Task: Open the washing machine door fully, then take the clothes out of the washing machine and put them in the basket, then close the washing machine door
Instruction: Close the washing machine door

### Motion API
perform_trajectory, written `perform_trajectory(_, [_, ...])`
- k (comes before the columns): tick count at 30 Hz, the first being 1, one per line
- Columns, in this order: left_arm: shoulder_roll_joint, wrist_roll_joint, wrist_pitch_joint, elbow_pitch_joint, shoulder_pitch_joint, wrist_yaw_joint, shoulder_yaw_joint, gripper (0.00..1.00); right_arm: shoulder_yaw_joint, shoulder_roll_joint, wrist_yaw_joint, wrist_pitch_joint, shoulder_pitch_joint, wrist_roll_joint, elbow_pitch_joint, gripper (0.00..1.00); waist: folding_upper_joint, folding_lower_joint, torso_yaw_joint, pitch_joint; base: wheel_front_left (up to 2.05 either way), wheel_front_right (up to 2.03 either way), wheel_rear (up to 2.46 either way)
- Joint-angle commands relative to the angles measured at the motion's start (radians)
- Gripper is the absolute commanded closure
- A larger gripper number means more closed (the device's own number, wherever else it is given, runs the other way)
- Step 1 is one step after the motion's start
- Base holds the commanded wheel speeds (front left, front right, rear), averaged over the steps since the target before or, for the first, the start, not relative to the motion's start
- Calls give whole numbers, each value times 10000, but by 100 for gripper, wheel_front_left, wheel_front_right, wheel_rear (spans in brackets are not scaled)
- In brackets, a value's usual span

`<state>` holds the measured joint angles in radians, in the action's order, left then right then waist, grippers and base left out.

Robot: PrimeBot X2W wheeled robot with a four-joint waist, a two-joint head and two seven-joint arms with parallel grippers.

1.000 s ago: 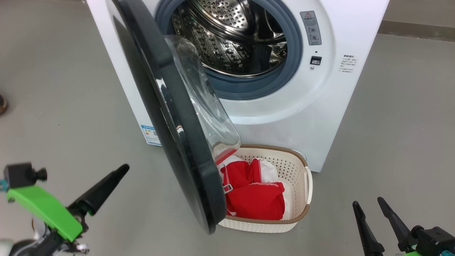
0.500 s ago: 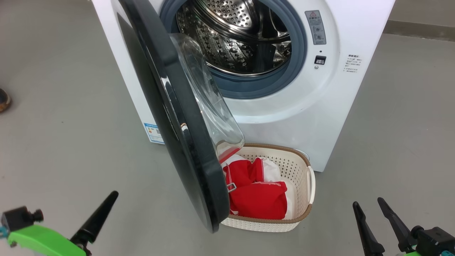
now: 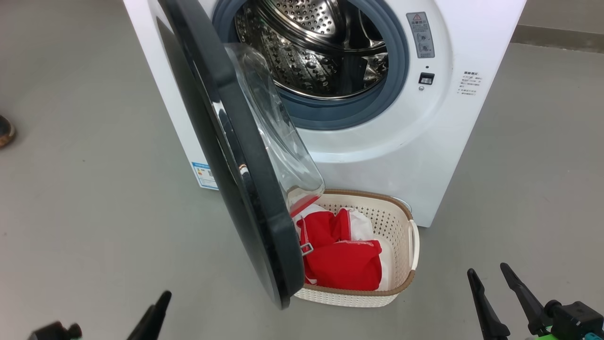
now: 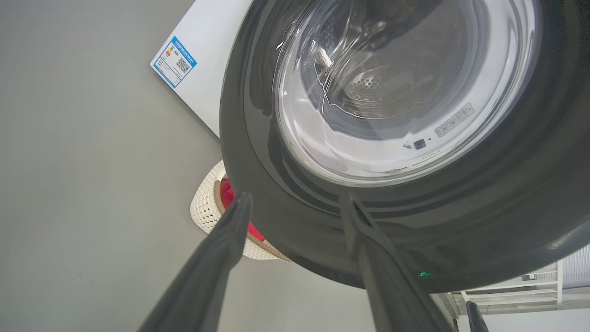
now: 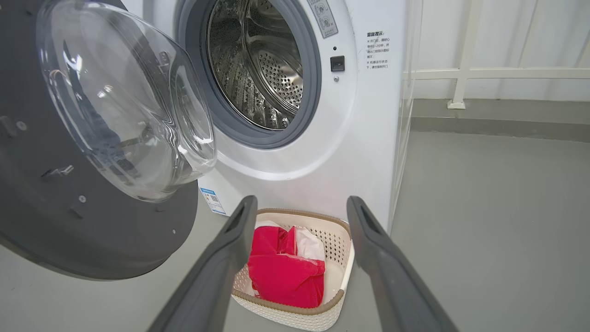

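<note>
Changed: your left gripper [image 4: 296, 199] has sunk from the middle left of the head view to its bottom edge in the last second. Just one dark finger pokes up there now, well apart from the washing machine door [image 3: 250, 198].
Camera: the head view slid a little as well, so the small shift of the washing machine [image 3: 377, 156] is the camera's doing, not the machine's.
Unchanged: the door, the basket [image 3: 394, 222], the clothes [image 3: 339, 264] and your right gripper [image 3: 487, 269] all sit as they did.
Left gripper: fingers spread wide with nothing between them. Its wrist view looks up at the door's outer face and lower rim.
Right gripper: low at the right, fingers equally wide apart and empty, pointing toward the basket.
Door: about half swung, edge-on to the head view, with its lower rim hanging over the basket's left end.
Clothes: a red heap with white panels, lying in the basket just in front of the machine.
Drum [image 3: 311, 52]: bare steel wherever you can see into it.
Meaning: unloading looks finished, and closing the door is what remains.
Next: the left arm has backed off, so you will likely need to bring it up to the outer face and push.
Watch: whether the rim clears the basket as it swings cannot be told from here.
</note>
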<state>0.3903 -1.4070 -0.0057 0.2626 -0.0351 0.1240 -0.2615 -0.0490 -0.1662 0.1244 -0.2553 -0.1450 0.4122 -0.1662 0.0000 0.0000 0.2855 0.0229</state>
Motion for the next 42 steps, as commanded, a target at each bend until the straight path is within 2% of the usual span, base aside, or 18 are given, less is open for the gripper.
perform_trajectory(1, [205, 125, -243, -110, -135, 67, 245, 0, -255, -251, 63, -65, 249, -73, 197, 0, 0, 0, -6, -2, 0, 0, 0])
perform_trajectory(9, [226, 925, -1969, 486, 23, 67, -711, 0, -316, -268, 63, -65, 265, -48, 153, 0, 0, 0, -26, -59, 0, 0, 0])
perform_trajectory(13, [220, 1446, -2440, 776, -17, 67, -991, 0, -323, -285, 63, -65, 270, -41, 148, 0, 0, 0, -10, -79, 0, 0, 0])
perform_trajectory(15, [241, 2046, -2530, 970, -51, 67, -1055, 0, -315, -295, 63, -65, 275, -40, 158, 0, 0, 0, 0, -68, 0, 0, 0])
perform_trajectory(17, [51, 2670, -2551, 962, -111, 67, -649, 0, -296, -302, 63, -65, 268, -45, 170, 0, 0, 0, 26, -62, 0, 0, 0])
perform_trajectory(22, [-668, 5036, -2558, 620, 120, 67, 541, 0, -271, -312, 63, -65, 259, -63, 193, 0, 0, 0, 45, -39, 0, 0, 0])
perform_trajectory(23, [-668, 5036, -2558, 620, 120, 67, 541, 0, -271, -312, 63, -65, 259, -63, 193, 0, 0, 0, 45, -39, 0, 0, 0])
perform_trajectory(31, [-1688, 8500, -2559, -455, 602, 67, 2202, 0, -241, -327, 63, -65, 283, -73, 199, 0, 0, 0, 55, -38, 0, 0, 0])
perform_trajectory(40, [-2584, 11435, -2560, -1707, 1159, 67, 3022, 0, -157, -335, 63, -65, 299, -91, 266, 0, 0, 0, 52, -71, 0, 0, 0])
perform_trajectory(42, [-2716, 11554, -2560, -1706, 1255, 67, 3049, 0, -115, -332, 63, -65, 288, -101, 283, 0, 0, 0, 54, -68, 0, 0, 0])
